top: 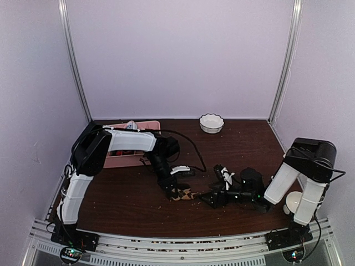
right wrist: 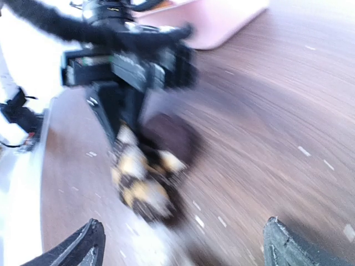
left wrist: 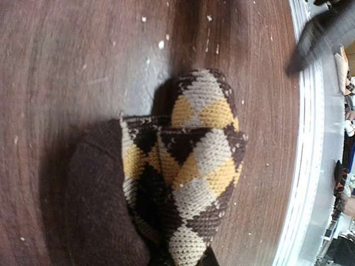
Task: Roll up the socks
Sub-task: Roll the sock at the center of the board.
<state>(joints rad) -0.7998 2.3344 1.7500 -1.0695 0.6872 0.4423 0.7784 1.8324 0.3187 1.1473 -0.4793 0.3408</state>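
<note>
Spanning most of the top view, the dark wooden worktop (top: 138,213) carries everything. The left arm (top: 130,141) reaches from the left edge down to lower centre. There the left gripper (right wrist: 125,122) has its jaws clamped on the argyle sock (left wrist: 194,160), probably so the doubled layers cannot spring loose. That sock lies lower centre as a thick folded bundle on the wood.

The right arm (top: 283,183) stretches low from the right. Its right gripper (right wrist: 183,249) sits just beside the sock with jaws wide apart and holding nothing, placed, I judge, to take the loose end.

A pink tray (top: 119,159) at the upper left and a white bowl (top: 211,123) at the far edge sit well apart and block nothing. Which sock is the tan one cannot be made out. Pale specks (left wrist: 161,44) dot the wood near the bundle.
</note>
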